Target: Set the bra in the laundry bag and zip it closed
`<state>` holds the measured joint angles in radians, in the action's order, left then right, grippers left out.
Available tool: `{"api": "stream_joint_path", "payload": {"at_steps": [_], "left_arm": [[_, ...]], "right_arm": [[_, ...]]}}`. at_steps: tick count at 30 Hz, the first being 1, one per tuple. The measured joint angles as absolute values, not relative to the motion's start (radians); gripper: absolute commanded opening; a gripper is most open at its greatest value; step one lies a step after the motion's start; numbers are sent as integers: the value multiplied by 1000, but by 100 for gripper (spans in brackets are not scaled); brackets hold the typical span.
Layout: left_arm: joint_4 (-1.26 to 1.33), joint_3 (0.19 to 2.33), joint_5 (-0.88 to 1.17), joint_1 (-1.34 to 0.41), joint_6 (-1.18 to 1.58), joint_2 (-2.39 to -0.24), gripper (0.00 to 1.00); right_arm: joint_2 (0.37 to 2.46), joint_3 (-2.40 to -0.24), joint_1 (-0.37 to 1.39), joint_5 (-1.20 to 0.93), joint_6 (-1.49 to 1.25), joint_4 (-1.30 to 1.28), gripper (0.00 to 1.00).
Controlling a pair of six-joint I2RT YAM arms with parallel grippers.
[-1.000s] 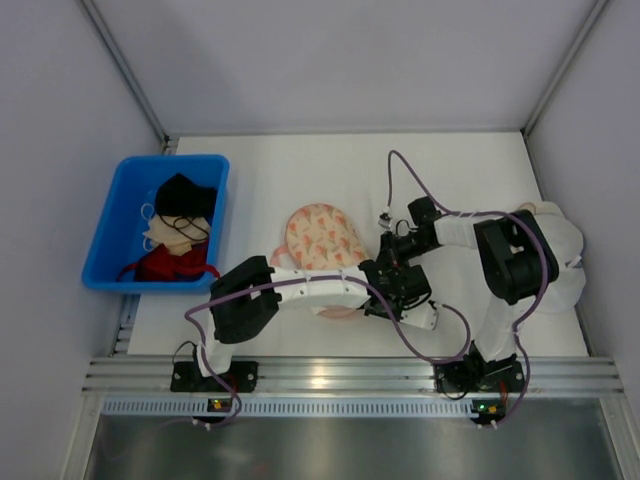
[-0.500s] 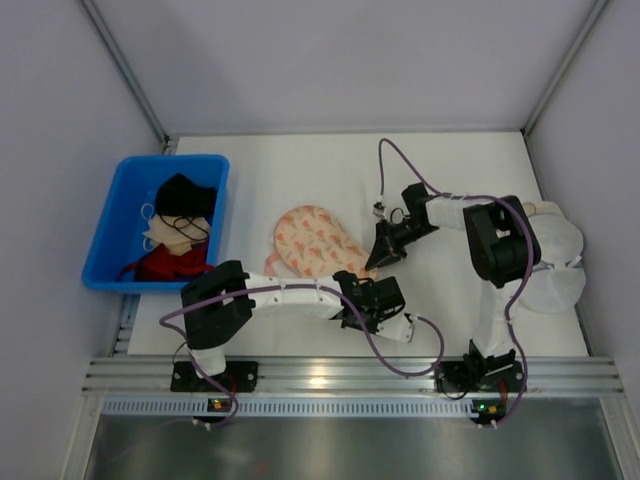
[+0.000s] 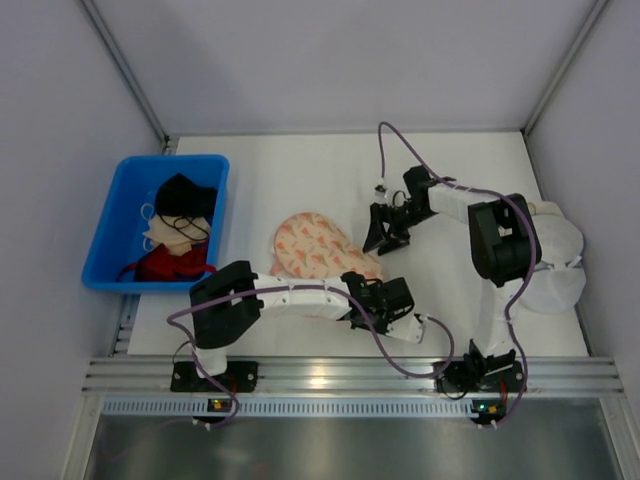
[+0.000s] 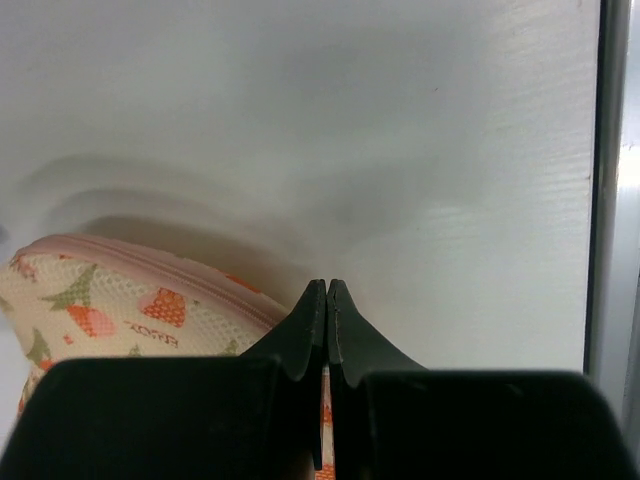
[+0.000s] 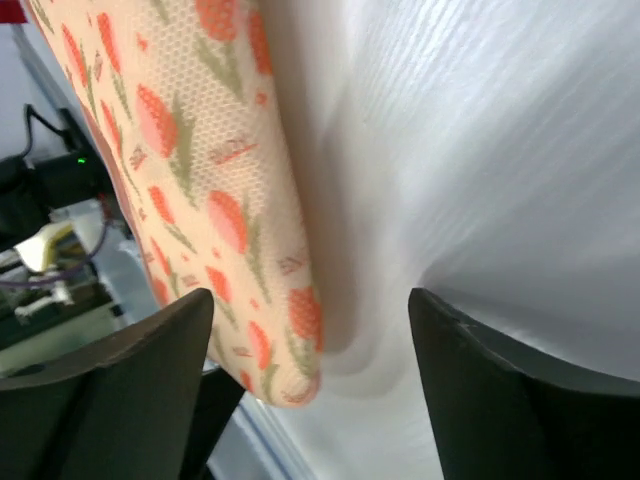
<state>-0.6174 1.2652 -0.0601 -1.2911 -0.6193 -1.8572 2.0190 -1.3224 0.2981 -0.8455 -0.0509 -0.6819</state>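
Laundry bag (image 3: 312, 247) is laid folded on the table (image 3: 450, 180), bra unseen; the left hand (image 4: 327, 290) is clenched at its near rim, the right hand (image 3: 380, 240) released beside it. The zip (image 4: 150, 262) is best drawn slowly.

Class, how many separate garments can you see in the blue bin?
3, in the blue bin: a black garment at the far end, a beige garment in the middle, a red garment at the near end. Others may be hidden beneath.

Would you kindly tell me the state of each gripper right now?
Left gripper: closed at the laundry bag's rim; grip unclear.
Right gripper: open, holding nothing.
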Motion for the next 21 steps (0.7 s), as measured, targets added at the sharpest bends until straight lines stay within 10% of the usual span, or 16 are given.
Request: {"api": "stream_joint_path", "payload": {"at_steps": [7, 21], "left_arm": [[-628, 1347, -61, -1271, -589, -1946, 0], [-620, 1432, -71, -1211, -574, -1963, 0]], "right_arm": [[1934, -1239, 218, -792, -37, -673, 91], [1891, -1054, 269, -984, -48, -712, 63]]}}
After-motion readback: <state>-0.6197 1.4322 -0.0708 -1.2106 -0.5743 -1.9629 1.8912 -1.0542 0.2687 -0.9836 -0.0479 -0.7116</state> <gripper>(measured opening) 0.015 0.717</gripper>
